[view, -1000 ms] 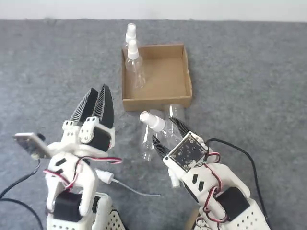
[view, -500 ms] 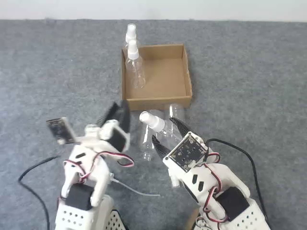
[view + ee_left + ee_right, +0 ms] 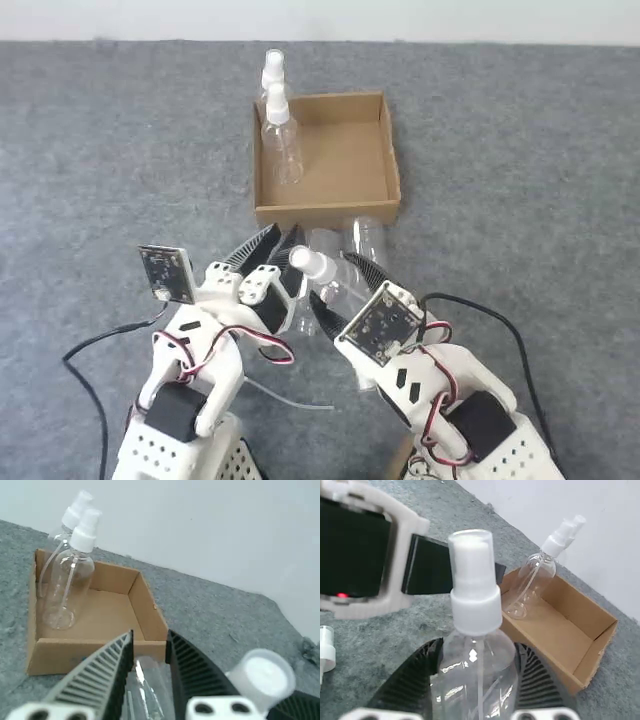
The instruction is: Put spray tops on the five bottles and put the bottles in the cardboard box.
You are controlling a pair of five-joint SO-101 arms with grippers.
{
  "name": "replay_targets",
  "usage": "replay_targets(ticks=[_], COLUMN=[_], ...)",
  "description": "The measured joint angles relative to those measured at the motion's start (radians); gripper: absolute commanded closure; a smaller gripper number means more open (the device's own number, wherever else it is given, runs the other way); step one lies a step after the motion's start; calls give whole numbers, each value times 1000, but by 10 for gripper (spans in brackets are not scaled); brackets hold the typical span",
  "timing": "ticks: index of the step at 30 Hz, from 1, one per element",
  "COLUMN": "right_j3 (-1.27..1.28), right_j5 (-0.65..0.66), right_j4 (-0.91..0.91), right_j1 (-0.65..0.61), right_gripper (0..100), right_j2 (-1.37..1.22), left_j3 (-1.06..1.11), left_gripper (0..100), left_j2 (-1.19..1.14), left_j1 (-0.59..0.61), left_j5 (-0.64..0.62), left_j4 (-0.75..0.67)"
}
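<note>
I see ribbed, matt black plastic on my right claw; the clear plastic spray bottle looks glossy and smooth, its white plastic spray top satiny; the brown cardboard box is matt paperboard; the grey table wears rough, fuzzy cloth.

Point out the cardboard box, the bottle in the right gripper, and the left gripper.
cardboard box (image 3: 330, 215), high view, its near wall.
bottle (image 3: 474, 655), right wrist view, clear body under the spray top.
left gripper (image 3: 149, 635), left wrist view, midway between its fingertips.
</note>
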State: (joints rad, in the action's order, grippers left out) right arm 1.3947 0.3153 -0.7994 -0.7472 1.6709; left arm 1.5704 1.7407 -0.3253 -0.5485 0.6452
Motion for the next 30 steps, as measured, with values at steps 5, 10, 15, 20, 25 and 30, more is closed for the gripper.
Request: replay_targets(ticks=[5, 10, 15, 20, 25, 30], right_j3=[0, 0, 0, 0, 0, 0], right_j5=[15, 17, 18, 18, 18, 20], right_j4=[0, 0, 0, 0, 0, 0], right_j1=[2, 2, 2, 2, 0, 0], right_gripper=[972, 972, 972, 972, 972, 972], right_j2=[0, 0, 0, -8, -11, -11], left_j3=[0, -2, -2, -6, -46, -51], left_gripper=[903, 903, 903, 903, 903, 903], left_j2=[0, 0, 0, 0, 2, 3], left_j1=[-35, -75, -98, -107, -110, -110], left_j5=[12, 37, 61, 64, 64, 64], left_j4=[0, 20, 34, 52, 141, 153])
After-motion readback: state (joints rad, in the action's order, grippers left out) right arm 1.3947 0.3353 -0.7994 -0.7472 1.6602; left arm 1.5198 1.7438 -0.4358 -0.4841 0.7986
